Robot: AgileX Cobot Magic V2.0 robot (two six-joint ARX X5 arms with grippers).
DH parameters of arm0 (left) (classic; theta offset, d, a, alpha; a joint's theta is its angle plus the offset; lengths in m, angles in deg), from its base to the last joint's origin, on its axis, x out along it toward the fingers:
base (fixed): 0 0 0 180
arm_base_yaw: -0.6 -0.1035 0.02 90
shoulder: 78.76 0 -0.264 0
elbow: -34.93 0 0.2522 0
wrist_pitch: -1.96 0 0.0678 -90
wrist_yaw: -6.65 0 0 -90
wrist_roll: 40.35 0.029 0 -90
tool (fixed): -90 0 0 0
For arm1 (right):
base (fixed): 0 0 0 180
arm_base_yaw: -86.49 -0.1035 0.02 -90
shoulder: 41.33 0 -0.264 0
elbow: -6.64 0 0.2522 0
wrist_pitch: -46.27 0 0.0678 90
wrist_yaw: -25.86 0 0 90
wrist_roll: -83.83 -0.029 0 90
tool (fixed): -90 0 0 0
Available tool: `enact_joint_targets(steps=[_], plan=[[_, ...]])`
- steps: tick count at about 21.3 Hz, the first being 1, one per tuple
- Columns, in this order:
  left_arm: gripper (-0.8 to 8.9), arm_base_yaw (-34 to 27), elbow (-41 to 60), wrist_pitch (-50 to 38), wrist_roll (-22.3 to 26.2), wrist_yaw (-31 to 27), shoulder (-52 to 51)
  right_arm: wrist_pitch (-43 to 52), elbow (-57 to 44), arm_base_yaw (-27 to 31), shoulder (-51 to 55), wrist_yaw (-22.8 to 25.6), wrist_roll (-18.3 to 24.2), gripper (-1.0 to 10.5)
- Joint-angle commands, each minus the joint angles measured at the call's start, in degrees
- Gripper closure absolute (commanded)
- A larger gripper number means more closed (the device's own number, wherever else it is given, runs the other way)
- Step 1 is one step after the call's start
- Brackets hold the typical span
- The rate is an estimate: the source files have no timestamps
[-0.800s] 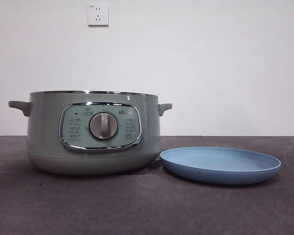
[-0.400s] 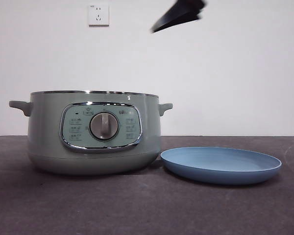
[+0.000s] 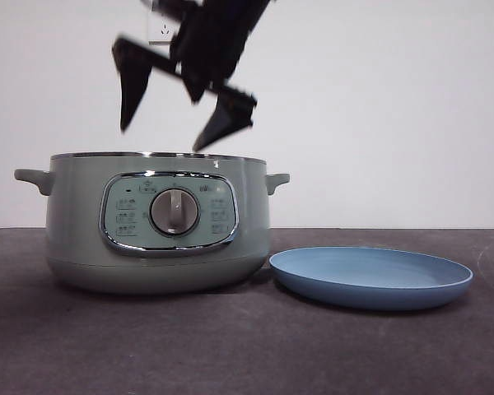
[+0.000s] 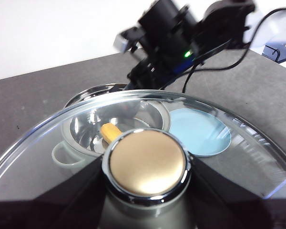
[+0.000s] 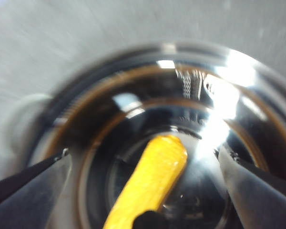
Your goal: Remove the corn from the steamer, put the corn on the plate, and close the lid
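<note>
The sage-green steamer [image 3: 156, 222] stands open at the left of the table, and the empty light-blue plate [image 3: 370, 278] lies to its right. The yellow corn [image 5: 152, 181] lies inside the steel pot [image 5: 133, 62]. It also shows through the glass in the left wrist view [image 4: 109, 131]. My right gripper [image 3: 165, 132] hangs open just above the steamer's rim, its jaws [image 5: 143, 153] spread over the corn without touching it. My left gripper [image 4: 145, 164] is shut on the knob of the clear glass lid [image 4: 238, 143] and holds it high, out of the front view.
A white wall with a socket [image 3: 165, 25] stands behind the table. The dark tabletop [image 3: 247, 346] runs in front of the steamer and plate. The right arm with its cables [image 4: 181, 38] reaches over the steamer [image 4: 86, 126] beside the plate [image 4: 200, 131].
The right gripper has come down from the top edge and moved left, from out of view to just above the open steamer. The steamer and plate have not moved.
</note>
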Motion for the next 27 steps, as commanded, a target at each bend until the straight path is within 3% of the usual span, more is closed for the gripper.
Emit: enact_joint_targets(steps=[1,15,18,22,27], plan=[[8.22,0.1,-0.7,-1.9,1.0,0.1,-0.6,2.9,0.2,-0.7,-2.8,0.3,-0.9,3.5],[8.22,0.1,-0.7,-0.9,1.2,0.2,-0.6,5.5,0.2,-1.9,-11.1,4.8,-2.6,3.6],[8.22,0.1,-0.7,-0.9,1.2,0.1,-0.6,3.4,0.2,-1.9,-12.7,6.4,-3.1,4.7],[8.22,0.1,-0.7,-0.9,1.2,0.1,-0.6,3.5,0.2,-2.1,-12.7,7.2,-3.0,9.4],[8.22,0.1,-0.7,-1.0,1.2,0.0,-0.6,5.3,0.3,-3.0,-7.8,7.2,-1.4,9.6]])
